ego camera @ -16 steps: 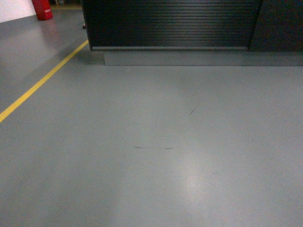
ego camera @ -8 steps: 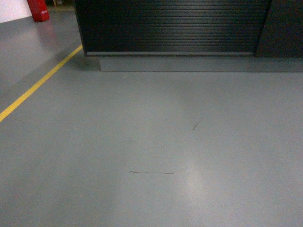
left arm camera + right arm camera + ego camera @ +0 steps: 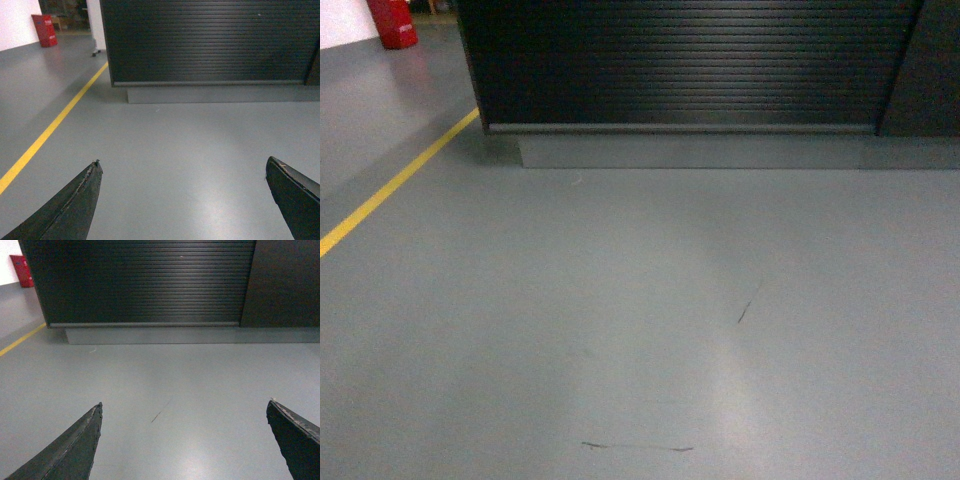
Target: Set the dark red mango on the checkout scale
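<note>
The checkout (image 3: 680,60) shows only as a black counter front with horizontal ribs, across the top of the head view; it also fills the top of the left wrist view (image 3: 205,42) and the right wrist view (image 3: 145,282). Its top, the scale and the dark red mango are out of view. My left gripper (image 3: 182,162) is open over bare grey floor, nothing between its dark fingers. My right gripper (image 3: 185,404) is open too, also empty. Neither gripper appears in the head view.
A grey plinth (image 3: 690,152) runs under the counter front. A yellow floor line (image 3: 390,190) slants along the left. A red object (image 3: 392,22) stands at the far left by a white wall. A plain dark panel (image 3: 285,282) adjoins the ribbed front on the right.
The counter front has grown larger and dropped lower in the head view, and the floor marks have slid toward the bottom: the base has rolled closer to the checkout.
</note>
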Motion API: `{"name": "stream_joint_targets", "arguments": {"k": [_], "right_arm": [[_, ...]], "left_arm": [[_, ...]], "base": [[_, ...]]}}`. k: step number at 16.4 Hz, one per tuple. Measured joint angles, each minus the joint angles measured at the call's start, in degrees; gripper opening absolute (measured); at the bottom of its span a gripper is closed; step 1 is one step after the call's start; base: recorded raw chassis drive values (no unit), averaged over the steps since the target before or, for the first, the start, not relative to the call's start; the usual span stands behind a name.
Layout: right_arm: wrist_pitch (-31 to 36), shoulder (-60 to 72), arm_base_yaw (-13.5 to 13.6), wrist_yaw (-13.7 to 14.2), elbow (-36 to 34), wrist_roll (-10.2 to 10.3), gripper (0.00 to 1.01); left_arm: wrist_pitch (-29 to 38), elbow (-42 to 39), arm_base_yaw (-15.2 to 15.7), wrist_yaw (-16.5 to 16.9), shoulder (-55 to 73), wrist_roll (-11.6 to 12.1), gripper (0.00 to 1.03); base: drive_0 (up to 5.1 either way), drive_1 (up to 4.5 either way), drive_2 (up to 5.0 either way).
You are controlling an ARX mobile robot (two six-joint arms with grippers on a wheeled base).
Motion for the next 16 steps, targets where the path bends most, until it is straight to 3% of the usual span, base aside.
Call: {"name": "stream_joint_targets", "arguments": {"k": [16], "right_arm": [[0.15, 0.0, 0.0, 0.02, 0.0, 0.0, 0.98]], "left_arm": [[0.26, 0.0, 0.0, 0.02, 0.0, 0.0, 0.98]], "base": [[-0.1, 4.25, -4.4]]}}
